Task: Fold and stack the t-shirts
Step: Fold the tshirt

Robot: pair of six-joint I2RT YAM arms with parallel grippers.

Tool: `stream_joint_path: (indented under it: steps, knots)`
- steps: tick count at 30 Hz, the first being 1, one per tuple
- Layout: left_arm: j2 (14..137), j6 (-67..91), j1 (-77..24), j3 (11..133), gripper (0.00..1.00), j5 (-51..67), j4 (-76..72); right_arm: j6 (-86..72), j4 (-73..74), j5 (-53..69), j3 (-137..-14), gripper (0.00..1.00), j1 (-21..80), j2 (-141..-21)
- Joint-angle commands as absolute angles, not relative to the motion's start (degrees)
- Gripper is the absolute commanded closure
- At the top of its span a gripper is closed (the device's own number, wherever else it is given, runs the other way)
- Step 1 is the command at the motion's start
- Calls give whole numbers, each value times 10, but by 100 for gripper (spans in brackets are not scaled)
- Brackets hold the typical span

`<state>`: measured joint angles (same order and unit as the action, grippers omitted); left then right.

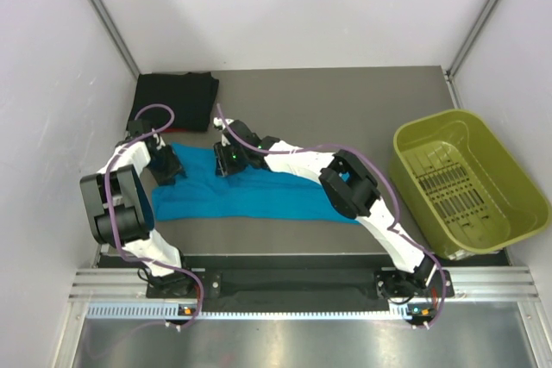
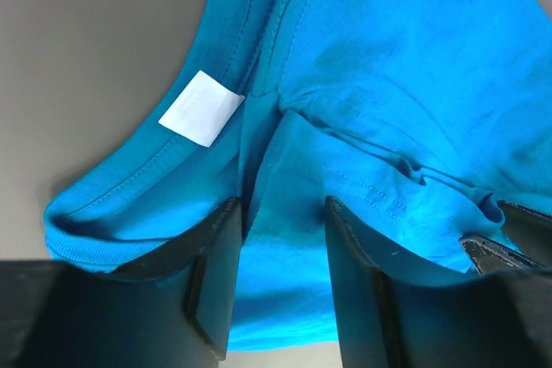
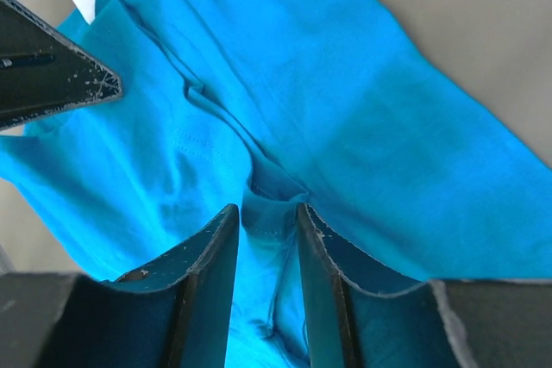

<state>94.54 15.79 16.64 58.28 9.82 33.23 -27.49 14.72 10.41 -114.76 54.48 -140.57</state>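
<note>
On grey tabletop (image 1: 345, 101), soft teal t-shirt (image 1: 250, 196), both jaws part-spread astride puckered folds, grip unclear.

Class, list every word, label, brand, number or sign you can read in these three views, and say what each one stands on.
No readable text in any view.
White neck label on the teal-blue t-shirt: looks blank, no print shows.
Black t-shirt: no lettering visible.
Yellow-green bin: no lettering visible; any mark would be too small to read.
</note>
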Motion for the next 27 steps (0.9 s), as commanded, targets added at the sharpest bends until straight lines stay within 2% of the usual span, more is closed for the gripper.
stream_joint_path:
  steps: [1, 2, 3, 4, 5, 6, 7, 8, 21, 27]
  knots:
    - [951, 146, 166, 599, 53, 105, 310, -271, 144, 90, -1180, 66, 550, -1418]
    - [951, 143, 165, 599, 56, 106, 309, -271, 143, 89, -1182, 66, 550, -1419]
    - [953, 142, 166, 604, 66, 112, 309, -271, 143, 88, -1182, 69, 550, -1419]
    - [952, 142, 165, 606, 72, 115, 310, -270, 143, 88, -1182, 74, 549, -1419]
    - [951, 142, 166, 608, 79, 119, 309, -266, 142, 86, -1182, 88, 549, -1419]
    - [948, 142, 165, 610, 86, 123, 309, -265, 142, 84, -1181, 92, 549, -1413]
    - [942, 143, 164, 612, 97, 126, 308, -264, 142, 82, -1179, 100, 549, -1411]
    - [937, 145, 163, 613, 100, 127, 307, -260, 136, 81, -1170, 100, 549, -1405]
    - [906, 158, 146, 614, 100, 121, 261, -278, 17, 24, -987, 100, 544, -1259]
    - [925, 156, 146, 613, 100, 124, 236, -282, 5, 18, -977, 100, 533, -1263]
